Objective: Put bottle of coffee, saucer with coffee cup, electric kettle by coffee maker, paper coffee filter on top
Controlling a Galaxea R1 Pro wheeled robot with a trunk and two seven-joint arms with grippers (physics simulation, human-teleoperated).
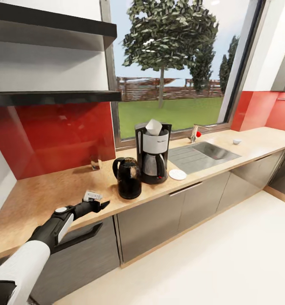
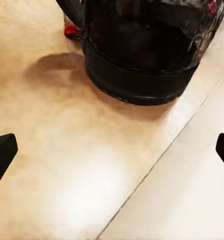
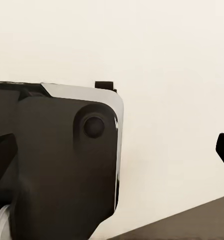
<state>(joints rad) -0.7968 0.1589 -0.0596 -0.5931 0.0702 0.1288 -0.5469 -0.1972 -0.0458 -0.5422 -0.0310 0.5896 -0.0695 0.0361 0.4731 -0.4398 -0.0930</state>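
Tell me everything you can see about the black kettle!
The electric kettle is a round jug of dark, see-through glass with a black lid, a black base and a curved black handle on its left side. It stands upright on the kitchen countertop, near the front edge, just left of the taller coffee maker. Whether the two touch is unclear. The open left gripper hovers close by, not holding it.

Bright window daylight, soft shadow beside the electric kettle [image 2: 136, 55], blurry wrist renders.
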